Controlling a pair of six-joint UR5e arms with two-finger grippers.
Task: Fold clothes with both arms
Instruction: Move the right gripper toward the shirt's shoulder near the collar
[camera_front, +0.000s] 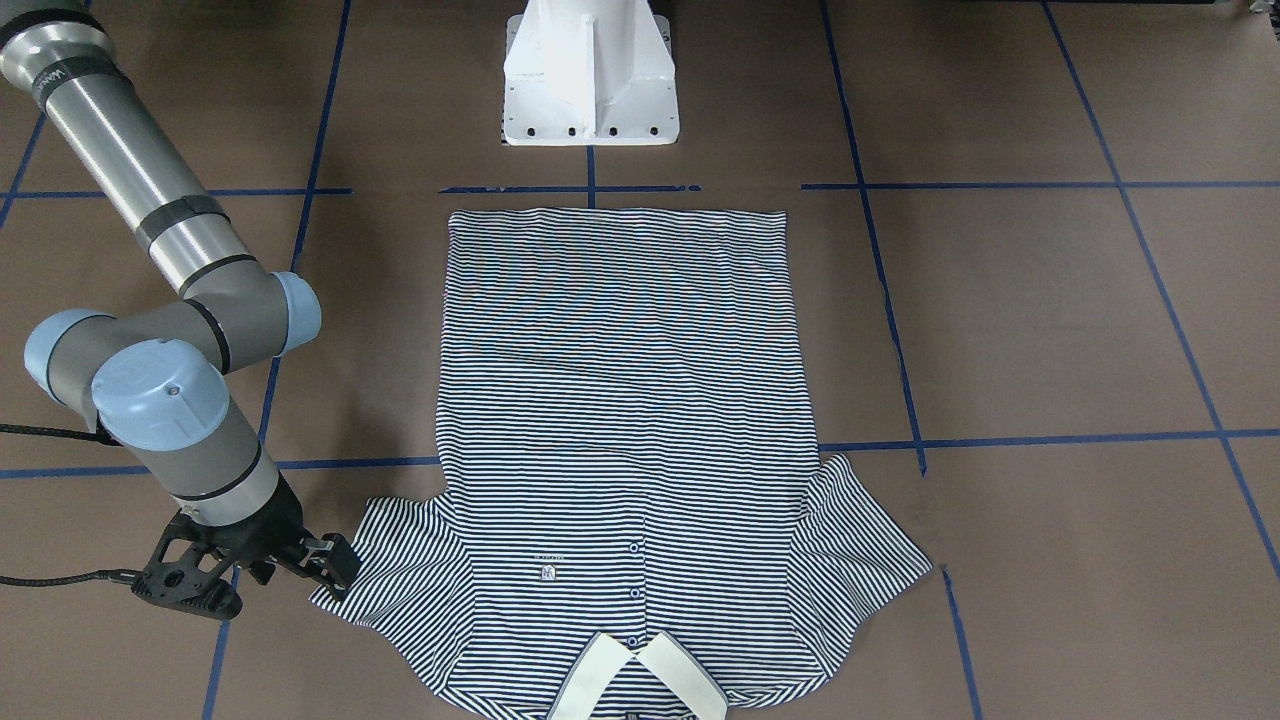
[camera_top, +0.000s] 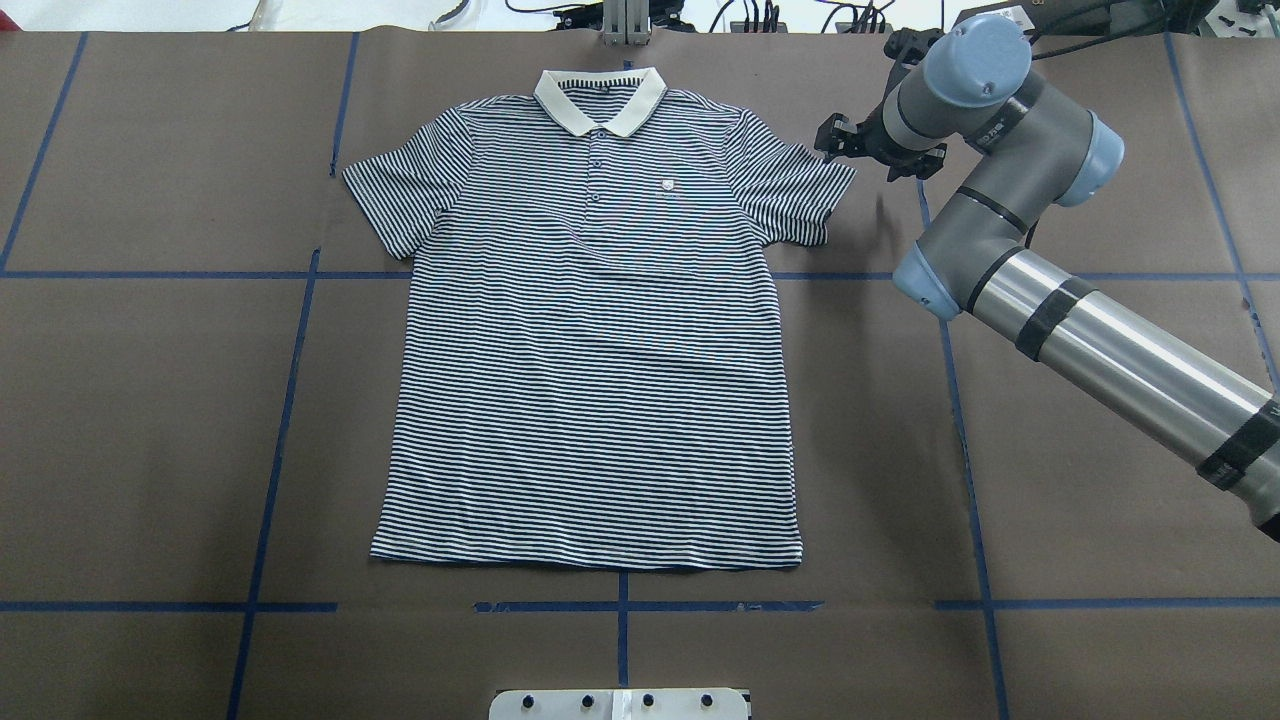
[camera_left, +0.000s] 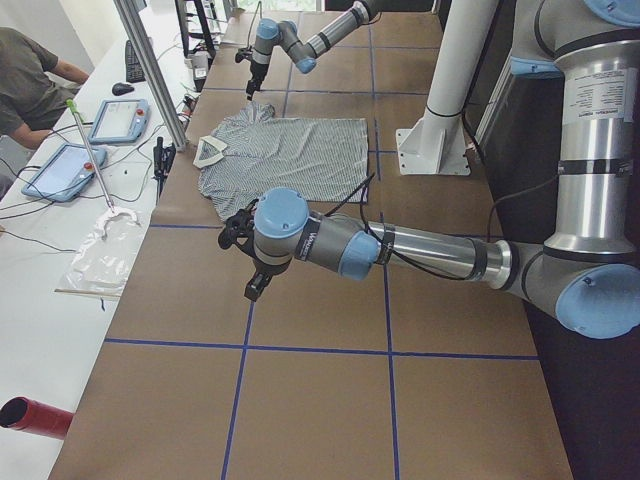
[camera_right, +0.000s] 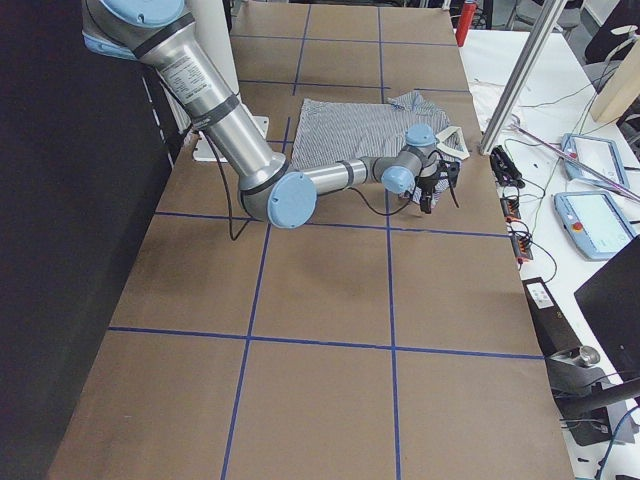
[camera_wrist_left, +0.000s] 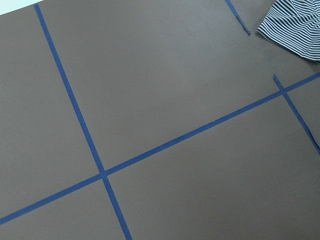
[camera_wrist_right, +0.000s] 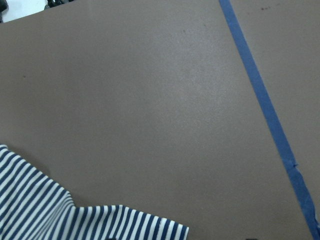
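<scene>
The striped polo shirt (camera_top: 590, 350) lies flat and face up on the brown table, collar (camera_top: 600, 100) at the far edge and hem toward the robot's base. It also shows in the front view (camera_front: 630, 420). My right gripper (camera_top: 838, 148) hangs low just beside the tip of the shirt's sleeve (camera_top: 800, 190), in the front view (camera_front: 335, 572) at that sleeve's corner, and looks open and empty. The right wrist view shows only the sleeve edge (camera_wrist_right: 40, 210). My left gripper (camera_left: 255, 285) shows only in the exterior left view, above bare table beyond the other sleeve (camera_wrist_left: 295, 25); it is open and empty.
The white pedestal base (camera_front: 590, 90) stands behind the hem. Blue tape lines (camera_top: 270, 440) cross the brown table cover. Past the collar side is a white operators' bench with tablets (camera_left: 60, 170), cables and a seated person (camera_left: 30, 80).
</scene>
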